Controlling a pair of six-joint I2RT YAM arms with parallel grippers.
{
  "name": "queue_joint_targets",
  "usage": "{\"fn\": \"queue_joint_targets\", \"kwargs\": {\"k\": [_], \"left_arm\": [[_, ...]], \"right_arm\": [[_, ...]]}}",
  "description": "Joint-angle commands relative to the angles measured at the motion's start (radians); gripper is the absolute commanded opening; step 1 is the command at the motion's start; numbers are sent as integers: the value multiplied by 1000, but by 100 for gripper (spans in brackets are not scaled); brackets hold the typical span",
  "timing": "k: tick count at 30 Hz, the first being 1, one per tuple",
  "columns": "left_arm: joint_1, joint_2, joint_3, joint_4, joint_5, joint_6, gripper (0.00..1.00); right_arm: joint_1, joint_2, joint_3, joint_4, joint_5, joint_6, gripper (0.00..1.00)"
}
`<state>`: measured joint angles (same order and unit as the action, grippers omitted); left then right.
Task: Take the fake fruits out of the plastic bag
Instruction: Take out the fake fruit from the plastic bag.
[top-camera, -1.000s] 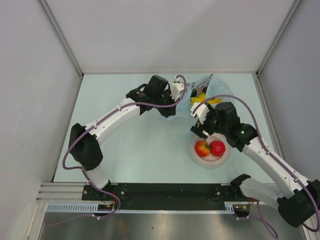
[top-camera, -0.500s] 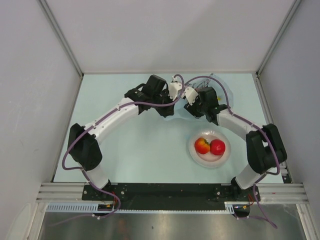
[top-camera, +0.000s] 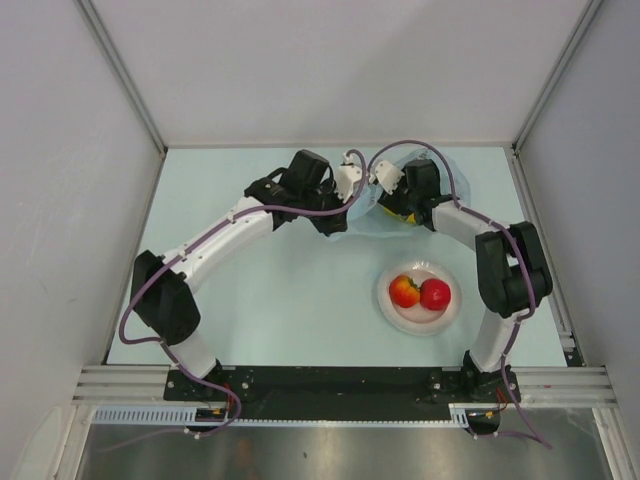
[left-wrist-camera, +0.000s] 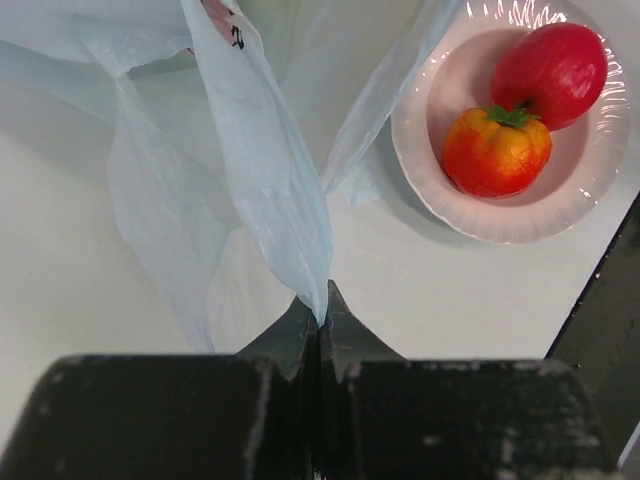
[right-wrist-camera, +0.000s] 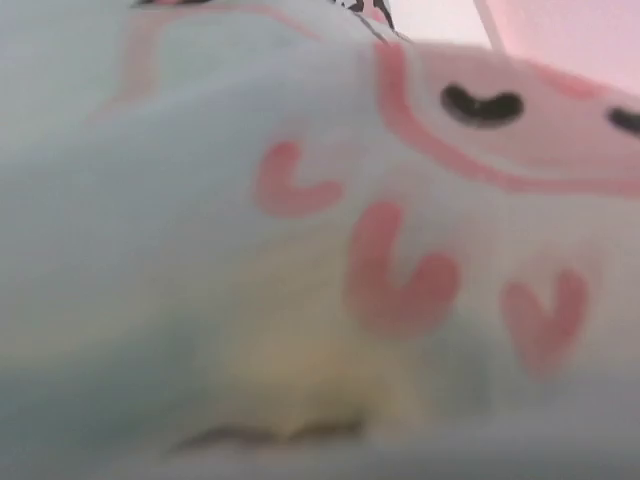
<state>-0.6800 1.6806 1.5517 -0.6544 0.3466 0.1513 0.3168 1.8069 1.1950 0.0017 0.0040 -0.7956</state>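
Pale mint tabletop (top-camera: 260, 290) boxed in by plain grey walls, nothing fancy; both arms are stretched to the far side, where the plastic bag (top-camera: 450, 178) lies.

Looks to me like we're mid-task, on the "fish out the next one" step. The left gripper (left-wrist-camera: 320, 312) is clamped tight on a fold of the bag film and pulls it into a taut ridge, so it's playing holder. The right gripper (top-camera: 388, 192) is nose-down at the bag mouth; its own camera shows only blurry film with pink heart prints and a yellowish smudge behind it. No fingers in sight there, so I honestly can't tell if it's open or closed on anything.

Containers: the white plate (left-wrist-camera: 470, 215) sits near the bag, on the side toward the arm bases. It has two pieces in it, touching each other; an orange-red fruit (left-wrist-camera: 497, 150) with a green stalk and a plain red fruit (left-wrist-camera: 550, 70). In the bag, a yellow banana (top-camera: 405, 213) shows just beside the right gripper; whatever else is in there is hidden.

Next move, my guess: the right side has to get its fingers around the banana alone; pinching the thin film along with it would drag the whole bag. The left should hold the mouth up meanwhile; then it's a short carry over to the plate.
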Motion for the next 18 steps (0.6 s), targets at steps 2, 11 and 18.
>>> {"fn": "queue_joint_targets", "kwargs": {"k": [2,11,18], "left_arm": [[10,-48,25,-1,49,31,0],[17,-50,7,7,46,28,0],[19,-47,1,25,49,14,0]], "right_arm": [[-27,94,92,3,-24,-128,72],[-30,111,140,-98,-48,-179,36],[-33,-135,140,-218,-157,-64,24]]}}
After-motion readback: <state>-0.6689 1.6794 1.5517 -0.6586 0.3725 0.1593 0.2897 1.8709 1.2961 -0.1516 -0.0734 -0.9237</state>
